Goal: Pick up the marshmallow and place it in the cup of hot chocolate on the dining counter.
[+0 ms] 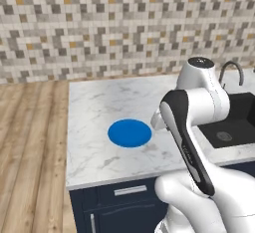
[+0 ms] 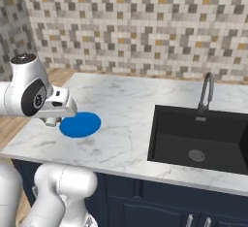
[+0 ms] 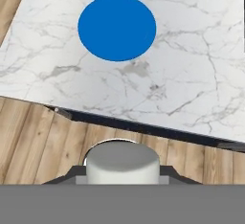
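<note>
Marble counter: broad bare surface lying around the blue round plate, its left edge meeting wood floor; mosaic wall closing the far side.

Black sink with faucet: sitting well right of the plate, seen in part from the right base camera.

Marshmallow: showing in the hand view, sitting between the dark finger tips.

Gripper: jaws pressing closed on the marshmallow, looking down past the counter's front edge toward the plate.

Arm: elbow bending high, hand reaching beside the plate.
</note>
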